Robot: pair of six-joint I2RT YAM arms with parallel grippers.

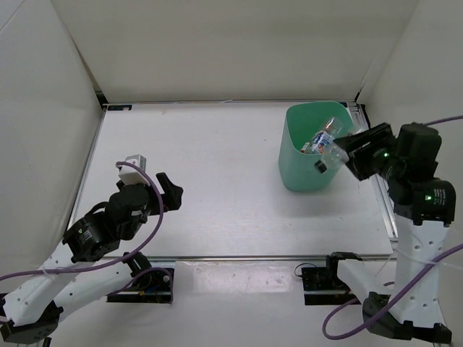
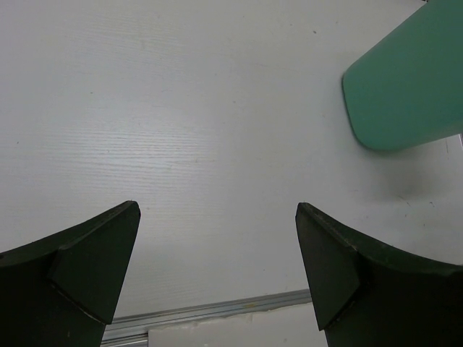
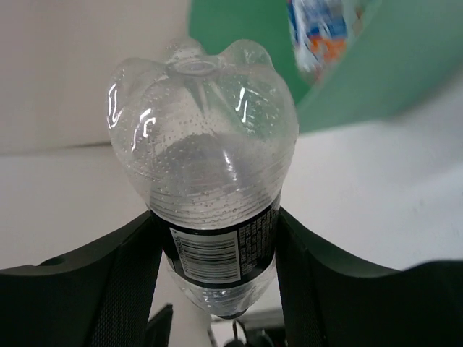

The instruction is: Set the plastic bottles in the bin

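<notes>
Right hand (image 3: 213,246) is clamped on a clear black-labelled bottle (image 3: 206,159), one dark finger pressed to each side of the label band, where a barcode is readable in the right wrist view. The bottle's capped end points away from the wrist, toward the bin (image 1: 300,177). The inside of the clear wall is misted with fine droplets. From the top view, we see this hand at the bin's right side, with the clear end of the bottle at or just over the right rim, raised off the counter (image 1: 217,181). We cannot tell whether the bottle touches the rim. The bin is mint green and stands upright at the far right of the counter, close to the back wall. Inside it lies a blue-white labelled bottle (image 1: 323,137), tilted, with some orange also showing on its label from the wrist side. There is a small dark spot near the bin's near rim in the top view, but we cannot make out what it is. Left hand (image 2: 217,208) is well apart from the bin, over the near left part of the counter, with its fingers spread wide and nothing between them. Its own camera shows only bare white counter under the gap and the bin's lower corner at the upper right.
</notes>
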